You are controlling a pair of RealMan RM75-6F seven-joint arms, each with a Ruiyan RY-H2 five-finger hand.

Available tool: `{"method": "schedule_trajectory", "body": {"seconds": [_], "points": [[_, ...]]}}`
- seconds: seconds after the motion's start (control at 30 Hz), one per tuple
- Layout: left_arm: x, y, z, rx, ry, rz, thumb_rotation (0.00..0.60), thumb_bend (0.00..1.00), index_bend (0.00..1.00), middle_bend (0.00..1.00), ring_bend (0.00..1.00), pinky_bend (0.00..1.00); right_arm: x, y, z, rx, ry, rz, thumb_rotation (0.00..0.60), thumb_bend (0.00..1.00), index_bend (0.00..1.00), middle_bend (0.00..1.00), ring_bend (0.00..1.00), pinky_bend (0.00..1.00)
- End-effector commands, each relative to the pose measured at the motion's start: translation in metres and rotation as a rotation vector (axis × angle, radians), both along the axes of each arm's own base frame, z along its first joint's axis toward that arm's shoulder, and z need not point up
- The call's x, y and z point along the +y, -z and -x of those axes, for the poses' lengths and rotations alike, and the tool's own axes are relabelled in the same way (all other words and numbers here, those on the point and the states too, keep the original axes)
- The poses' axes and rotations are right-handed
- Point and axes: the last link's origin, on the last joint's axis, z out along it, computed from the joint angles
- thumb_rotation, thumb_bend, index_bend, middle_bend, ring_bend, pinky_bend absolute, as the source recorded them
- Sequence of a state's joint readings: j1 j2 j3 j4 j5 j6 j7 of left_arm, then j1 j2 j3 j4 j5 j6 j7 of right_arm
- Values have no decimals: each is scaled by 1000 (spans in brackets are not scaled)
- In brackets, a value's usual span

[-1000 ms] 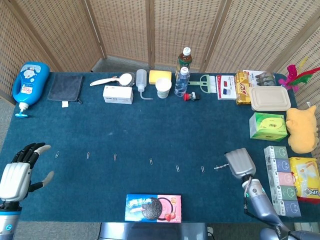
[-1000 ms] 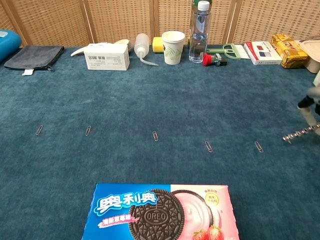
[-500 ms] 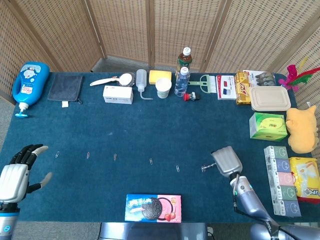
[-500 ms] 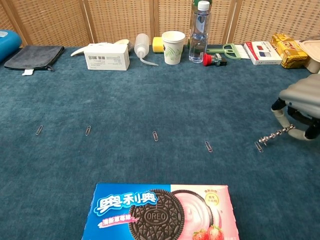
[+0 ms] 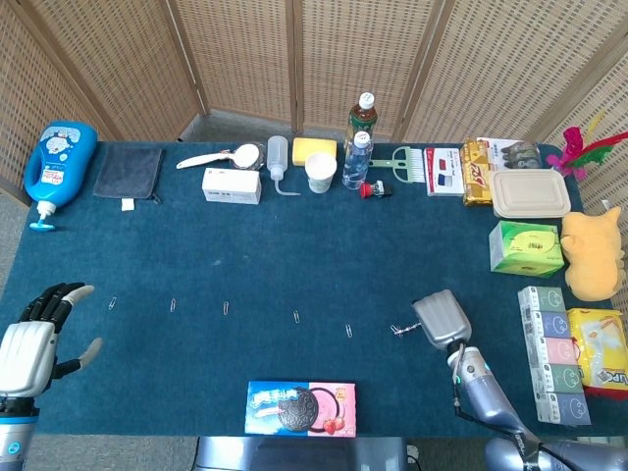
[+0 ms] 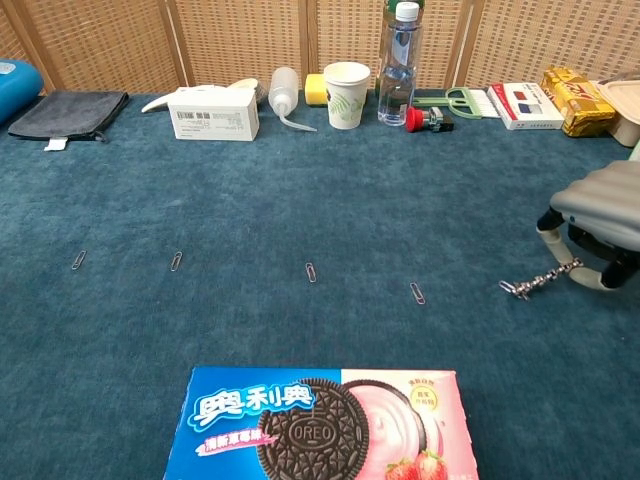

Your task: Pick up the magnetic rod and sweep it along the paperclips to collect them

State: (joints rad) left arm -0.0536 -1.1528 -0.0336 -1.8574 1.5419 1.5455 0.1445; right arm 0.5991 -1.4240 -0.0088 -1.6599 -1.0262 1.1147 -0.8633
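My right hand (image 5: 444,320) (image 6: 598,208) grips the magnetic rod (image 6: 545,278) (image 5: 402,330), which points left just above the blue cloth. Paperclips cling at the rod's tip (image 6: 515,290). The closest loose paperclip (image 6: 417,293) (image 5: 348,331) lies a short way left of the tip. More loose paperclips (image 6: 311,272) (image 5: 225,308) lie in a row running left across the cloth. My left hand (image 5: 34,339) hovers at the table's left front corner, holding nothing, its fingers spread.
An Oreo box (image 5: 300,407) (image 6: 320,425) lies at the front edge, just in front of the paperclip row. A bottle (image 6: 397,62), a cup (image 6: 346,94) and a white box (image 6: 213,112) stand along the back. Tissue packs (image 5: 548,351) sit right of my right hand.
My right hand has moved left with the rod. The paperclip that lay nearest the tip has left the cloth and now hangs on the rod's end. The left hand has barely moved.
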Motion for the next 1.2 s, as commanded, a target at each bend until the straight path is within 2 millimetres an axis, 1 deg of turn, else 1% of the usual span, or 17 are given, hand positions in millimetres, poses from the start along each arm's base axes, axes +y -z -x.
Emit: {"method": "schedule_trajectory", "body": {"seconds": [0.03,0.2,0.27,0.8,1.1,1.2], "points": [[1,1,-1,-1,3,1,600,431,188,191,129,185,-2,-6,-12,-32,-23,12,600,505,715,854,992,891],[1,1,-3,-4,9,0,600,431,186,190,129,185,-4,-8,-32,-83,-45,1,600,505,714,853,992,891],[1,1,-2,-4,7,-1,600,431,186,190,129,185,-2,-4,-43,-119,-46,-24,600,505,713,853,992,891],[-6,0,9,-25,-18,-5,600,431,175,190,129,185,-5,43,-65,-98,-58,-89,600,505,710,853,990,891],[-7,0,13,-25,-24,-4,600,431,172,190,128,185,-7,54,-70,-87,-57,-92,600,505,710,853,990,891],[-6,1,13,-29,-23,-3,600,431,170,190,128,185,-12,52,-80,-116,-63,-83,600,505,710,853,990,891]]}}
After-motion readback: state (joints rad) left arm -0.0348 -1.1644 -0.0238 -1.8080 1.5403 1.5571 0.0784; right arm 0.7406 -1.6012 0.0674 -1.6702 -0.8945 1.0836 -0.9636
